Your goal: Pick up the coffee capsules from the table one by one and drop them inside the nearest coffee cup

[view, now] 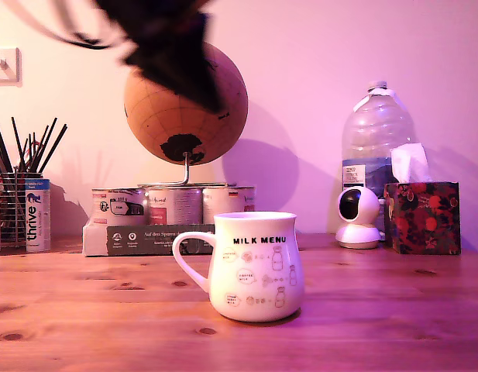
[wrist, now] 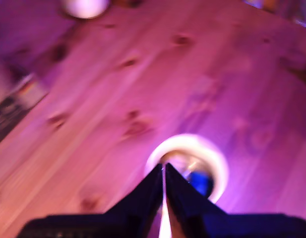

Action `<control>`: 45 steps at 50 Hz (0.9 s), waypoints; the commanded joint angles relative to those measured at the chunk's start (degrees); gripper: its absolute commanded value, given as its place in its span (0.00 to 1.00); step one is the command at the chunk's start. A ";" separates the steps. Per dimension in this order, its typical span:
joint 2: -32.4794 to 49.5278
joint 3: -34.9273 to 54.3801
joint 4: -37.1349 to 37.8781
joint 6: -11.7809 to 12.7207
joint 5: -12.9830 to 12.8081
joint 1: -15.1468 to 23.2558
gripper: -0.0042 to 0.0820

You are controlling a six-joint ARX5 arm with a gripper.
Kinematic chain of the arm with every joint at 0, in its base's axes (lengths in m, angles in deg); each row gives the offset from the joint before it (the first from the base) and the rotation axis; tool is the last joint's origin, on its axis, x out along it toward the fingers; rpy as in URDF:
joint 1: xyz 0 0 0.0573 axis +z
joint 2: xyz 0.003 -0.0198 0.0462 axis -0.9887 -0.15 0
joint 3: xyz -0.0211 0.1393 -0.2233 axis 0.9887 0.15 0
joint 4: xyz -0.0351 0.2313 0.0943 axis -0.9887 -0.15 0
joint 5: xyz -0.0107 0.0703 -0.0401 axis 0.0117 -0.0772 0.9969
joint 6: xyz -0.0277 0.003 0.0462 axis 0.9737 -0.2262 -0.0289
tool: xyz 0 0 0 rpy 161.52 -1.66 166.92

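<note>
The white mug (view: 256, 267) stands upright on the bench (view: 378, 310), handle at 9 o'clock in the exterior view; a blue capsule (wrist: 199, 181) lies inside.

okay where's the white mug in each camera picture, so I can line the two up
Exterior view: the mug stands front and centre on the table, handle toward the exterior view's left.
Wrist view: seen from above as a bright round rim just beyond the gripper, with something blue inside.
Shared landmark: the knotty wood table.
</note>
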 commanded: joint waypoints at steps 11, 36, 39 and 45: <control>6.56 10.25 5.53 2.62 0.33 7.80 0.02; 19.65 21.75 8.68 6.12 0.46 19.93 0.02; 20.74 21.79 8.35 6.12 0.48 20.13 0.02; 22.60 21.79 7.43 7.43 0.48 20.15 0.02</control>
